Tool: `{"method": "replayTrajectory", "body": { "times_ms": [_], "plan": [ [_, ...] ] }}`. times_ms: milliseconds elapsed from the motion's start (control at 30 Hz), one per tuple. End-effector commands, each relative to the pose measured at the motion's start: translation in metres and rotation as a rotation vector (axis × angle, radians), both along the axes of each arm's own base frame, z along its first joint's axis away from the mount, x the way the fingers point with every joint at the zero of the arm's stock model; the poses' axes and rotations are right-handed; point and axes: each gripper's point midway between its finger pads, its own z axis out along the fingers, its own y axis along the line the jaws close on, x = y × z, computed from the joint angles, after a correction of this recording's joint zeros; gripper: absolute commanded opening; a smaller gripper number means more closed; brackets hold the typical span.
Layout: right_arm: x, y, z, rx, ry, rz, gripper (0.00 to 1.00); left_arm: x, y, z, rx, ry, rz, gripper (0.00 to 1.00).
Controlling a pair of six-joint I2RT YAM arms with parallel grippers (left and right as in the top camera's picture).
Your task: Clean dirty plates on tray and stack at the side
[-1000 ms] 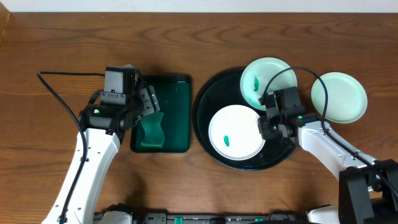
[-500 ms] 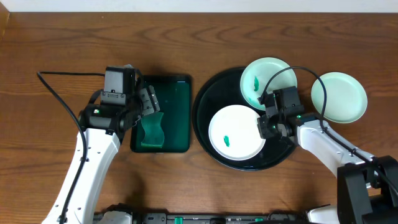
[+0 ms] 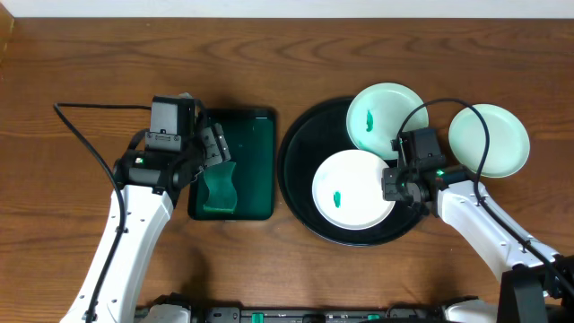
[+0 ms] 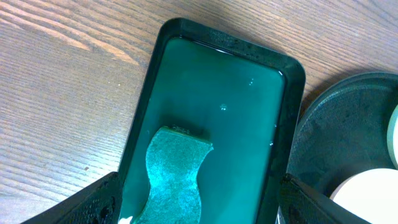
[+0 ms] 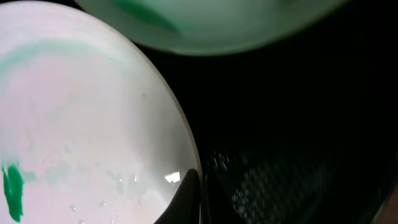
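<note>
Two plates lie on the round black tray (image 3: 296,170). The front plate (image 3: 350,188), white with a small green smear, has my right gripper (image 3: 392,186) shut on its right rim. The right wrist view shows that rim (image 5: 81,124) pinched between the dark fingers of the right gripper (image 5: 200,193). The back plate (image 3: 384,118), also smeared green, overlaps the tray's far edge. A third mint plate (image 3: 489,139) rests on the table to the right of the tray. My left gripper (image 3: 218,148) hangs open over a green sponge (image 4: 177,174).
A dark green rectangular tray (image 3: 256,161) holding liquid and the sponge (image 3: 217,188) stands left of the black tray. A black cable (image 3: 85,135) loops across the wood at the far left. Bare wooden table surrounds both trays.
My right gripper has shut on the front plate's rim and drawn the plate a little to the right on the tray. The left arm has stayed still.
</note>
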Motion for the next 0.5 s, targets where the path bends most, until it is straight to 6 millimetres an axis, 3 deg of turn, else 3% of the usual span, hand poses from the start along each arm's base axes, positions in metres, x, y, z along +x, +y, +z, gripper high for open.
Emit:
{"method": "replayTrajectory", "body": {
  "times_ms": [0,467],
  "plan": [
    [0.001,-0.008,0.004,-0.005,0.001,-0.092,0.01,0.005,0.003,0.008,0.013,-0.023,0.003,0.8],
    [-0.009,-0.006,-0.01,0.038,0.025,-0.163,0.01,0.005,0.003,0.008,0.013,-0.023,0.003,0.8]
  ]
}}
